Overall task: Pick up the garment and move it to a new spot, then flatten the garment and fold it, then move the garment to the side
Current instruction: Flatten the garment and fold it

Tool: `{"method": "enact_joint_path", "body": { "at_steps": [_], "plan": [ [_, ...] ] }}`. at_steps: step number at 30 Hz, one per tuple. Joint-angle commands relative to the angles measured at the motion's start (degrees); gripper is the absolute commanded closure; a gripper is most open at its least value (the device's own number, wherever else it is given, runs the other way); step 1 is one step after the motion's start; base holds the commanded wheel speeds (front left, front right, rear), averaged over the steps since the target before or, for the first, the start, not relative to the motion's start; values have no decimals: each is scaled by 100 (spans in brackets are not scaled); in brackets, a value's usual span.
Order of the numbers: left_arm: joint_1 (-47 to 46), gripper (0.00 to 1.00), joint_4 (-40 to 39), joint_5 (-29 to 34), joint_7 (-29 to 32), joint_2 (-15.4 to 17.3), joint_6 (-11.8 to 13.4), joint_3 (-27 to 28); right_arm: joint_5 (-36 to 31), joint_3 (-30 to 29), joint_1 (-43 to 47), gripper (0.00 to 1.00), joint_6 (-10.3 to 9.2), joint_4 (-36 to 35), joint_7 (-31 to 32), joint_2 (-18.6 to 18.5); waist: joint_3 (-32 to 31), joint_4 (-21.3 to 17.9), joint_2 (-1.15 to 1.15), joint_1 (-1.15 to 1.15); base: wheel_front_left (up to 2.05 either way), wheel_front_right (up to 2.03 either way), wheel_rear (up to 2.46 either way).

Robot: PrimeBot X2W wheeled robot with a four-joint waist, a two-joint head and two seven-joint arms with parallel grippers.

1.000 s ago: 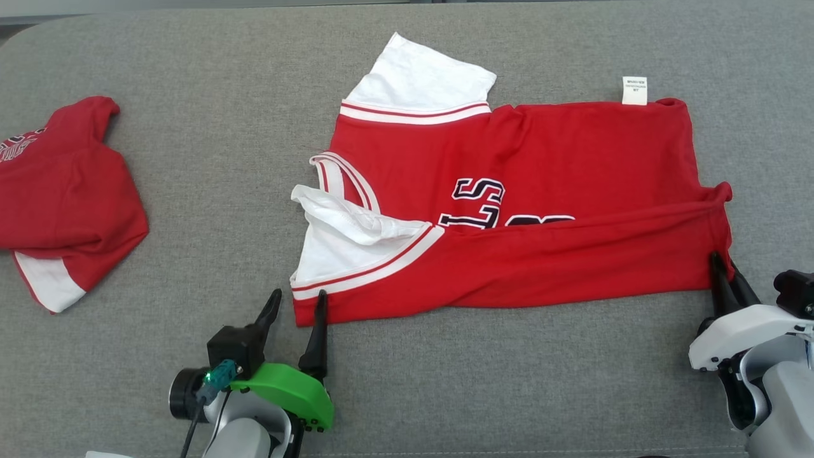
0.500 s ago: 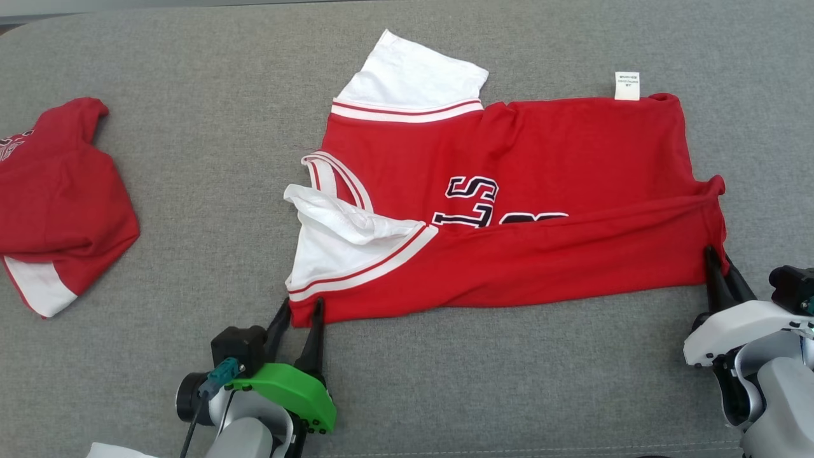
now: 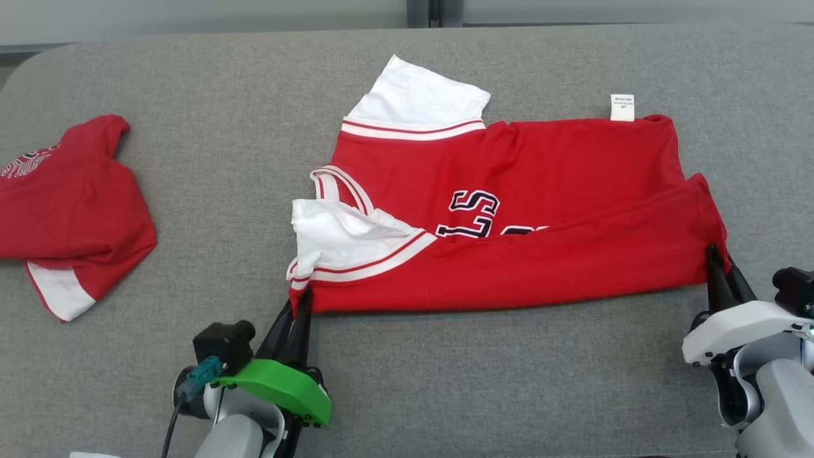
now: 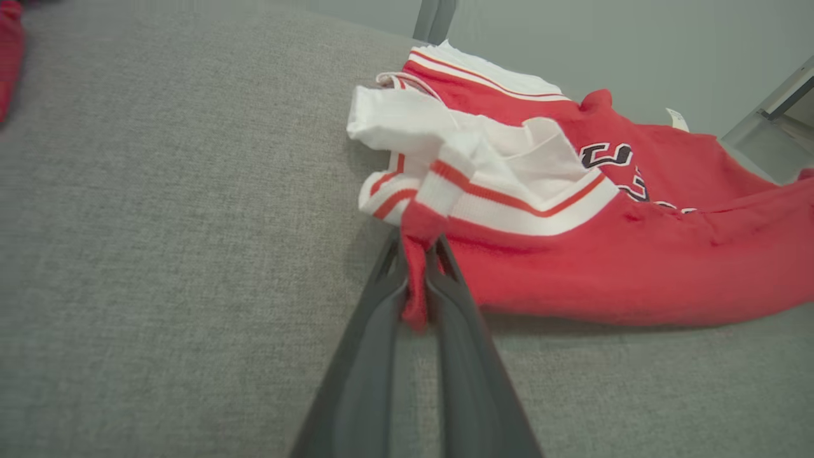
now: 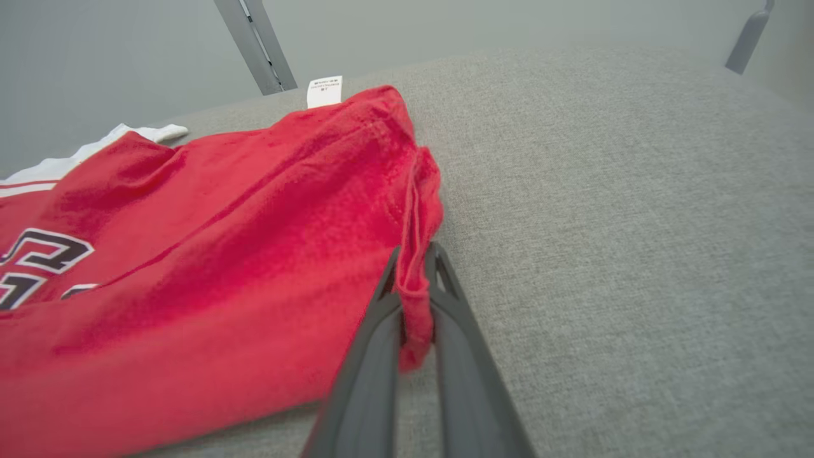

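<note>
Head view: left claw point(image 3: 299, 302) pinches garment point(image 3: 540, 165) corner; right claw point(image 3: 713, 257) likewise.

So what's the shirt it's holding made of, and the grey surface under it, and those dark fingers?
The shirt: looks like soft knit fabric, cotton or a blend, matte; it creases and bunches where pinched.
The surface: coarse woven upholstery cloth, grey, matte; the weave shows.
The fingers: probably hard plastic or rubber-coated, dark, smooth, dull sheen; can't tell which.
</note>
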Motion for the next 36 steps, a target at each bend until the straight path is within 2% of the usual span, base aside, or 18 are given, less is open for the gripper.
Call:
{"method": "enact_joint_path", "body": {
  "at_steps": [1,10,14,23,32,36],
  "plan": [
    [95,100,-59,0,1,28,-33,105,32,-51,77,100,-11,-24,0,29,-229,26,0,0,0,0,0],
    [441,100,110,174,1,32,-91,398,-19,-47,315,100,-12,255,0,154,-1153,-33,0,0,0,0,0],
    [618,100,316,235,1,33,-107,485,28,-11,457,100,-12,339,-1,229,-1359,-86,0,0,0,0,0],
    [1028,100,709,445,1,38,-115,755,75,72,1020,100,-12,296,-1,345,-1472,-143,0,0,0,0,0],
    [1225,100,992,547,1,42,-115,998,121,114,1785,100,-13,-87,-1,462,-1411,-197,0,0,0,0,0],
    [1261,100,1070,554,1,43,-116,1007,137,82,1827,100,-13,-130,-2,462,-1385,-225,0,0,0,0,0]
  ]
}}
